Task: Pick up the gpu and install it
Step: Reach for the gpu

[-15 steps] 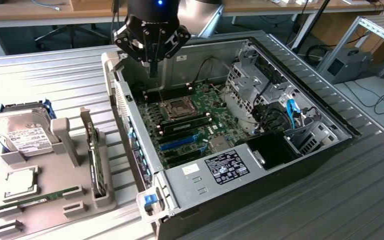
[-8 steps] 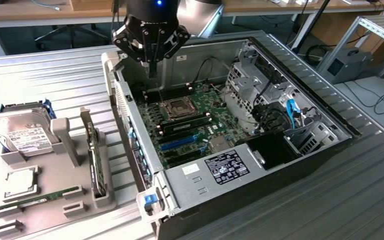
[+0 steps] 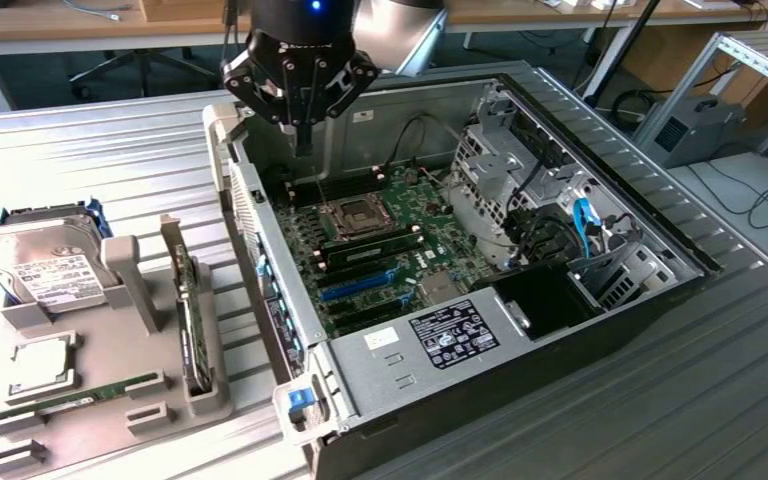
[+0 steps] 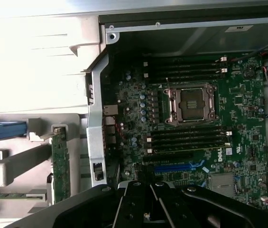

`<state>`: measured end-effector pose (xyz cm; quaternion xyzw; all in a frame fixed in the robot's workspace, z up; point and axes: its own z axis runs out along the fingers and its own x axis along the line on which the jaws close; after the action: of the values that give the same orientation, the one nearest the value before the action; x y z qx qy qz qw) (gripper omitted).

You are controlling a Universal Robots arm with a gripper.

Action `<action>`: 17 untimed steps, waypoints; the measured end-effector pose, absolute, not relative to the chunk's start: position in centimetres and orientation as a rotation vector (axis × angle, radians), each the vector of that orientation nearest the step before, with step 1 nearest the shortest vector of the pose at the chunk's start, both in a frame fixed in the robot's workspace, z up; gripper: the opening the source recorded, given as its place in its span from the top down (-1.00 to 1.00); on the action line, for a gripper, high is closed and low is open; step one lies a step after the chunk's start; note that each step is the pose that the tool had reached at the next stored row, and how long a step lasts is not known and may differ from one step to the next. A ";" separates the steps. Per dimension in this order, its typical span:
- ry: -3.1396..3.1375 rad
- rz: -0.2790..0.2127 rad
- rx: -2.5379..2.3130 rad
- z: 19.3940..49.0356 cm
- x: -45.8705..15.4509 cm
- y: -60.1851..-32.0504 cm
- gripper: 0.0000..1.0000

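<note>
The gpu [image 3: 192,322] stands on edge in a slot of the grey holder [image 3: 104,425] at the exterior view's left, beside the open computer case [image 3: 651,300]. In the wrist view the gpu [image 4: 60,164] appears edge-on as a thin green board. My gripper [image 3: 301,135] hangs above the far left corner of the case, over the motherboard [image 3: 398,240], with its fingers shut and nothing between them. It is well apart from the gpu. In the wrist view the gripper [image 4: 146,214] sits over the board near the blue slot [image 4: 171,167].
The holder also carries a silver hard drive [image 3: 44,265], a square processor chip [image 3: 40,365] and a green memory stick [image 3: 77,397]. Inside the case lie the processor socket [image 3: 357,215], blue slots [image 3: 357,287], drive cages [image 3: 504,160] and cables [image 3: 582,222].
</note>
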<state>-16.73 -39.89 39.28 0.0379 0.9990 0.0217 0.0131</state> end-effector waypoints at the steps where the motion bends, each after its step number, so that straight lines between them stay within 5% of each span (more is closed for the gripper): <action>1: 3.112 0.068 0.118 39.3 -16.8 -39.9 0.79; 17: 3.112 0.068 0.118 39.3 -17.3 -39.9 0.79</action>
<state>-17.35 -39.89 39.27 0.0379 0.9990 0.0217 0.0131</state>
